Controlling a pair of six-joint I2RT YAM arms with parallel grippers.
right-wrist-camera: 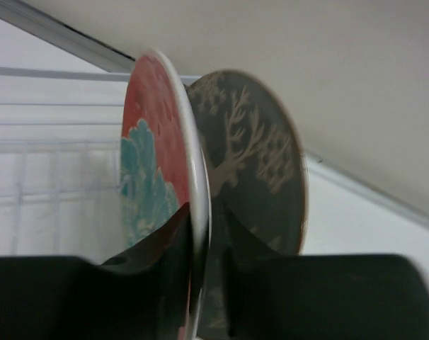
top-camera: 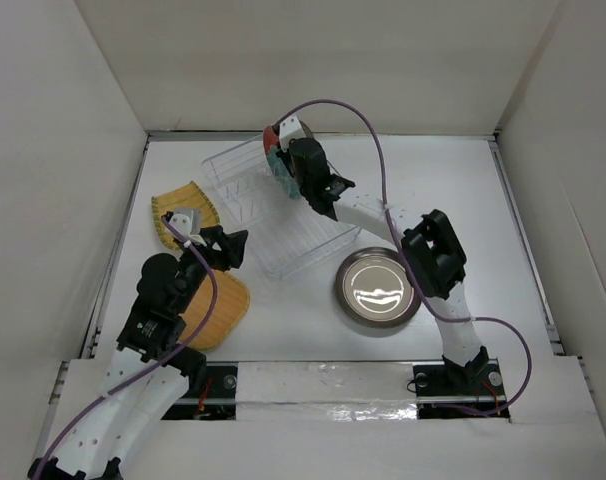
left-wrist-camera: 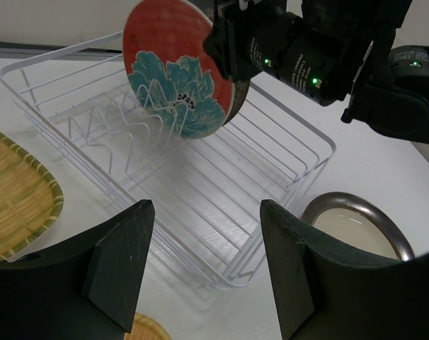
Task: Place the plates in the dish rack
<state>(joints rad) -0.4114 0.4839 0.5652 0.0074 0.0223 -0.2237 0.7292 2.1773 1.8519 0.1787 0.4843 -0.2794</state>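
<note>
Right gripper (right-wrist-camera: 202,244) of mine is clenched on the rim of the red plate (left-wrist-camera: 175,71), holding it on edge over the upper end of the dish rack (top-camera: 293,235), upper middle of the top view. Just behind it is the dark tree-patterned plate (right-wrist-camera: 260,163); touching or apart, I cannot tell. My left gripper (left-wrist-camera: 207,273) hangs released at lower left. I judge the plate stiff, slick and brittle, so I take it by the rim and lower it gently between the prongs (left-wrist-camera: 122,134).

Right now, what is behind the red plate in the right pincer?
A dark plate with a pale tree pattern stands close behind the red plate. The right pincer covers its lower edge, so whether it sits in the rack cannot be seen.
</note>
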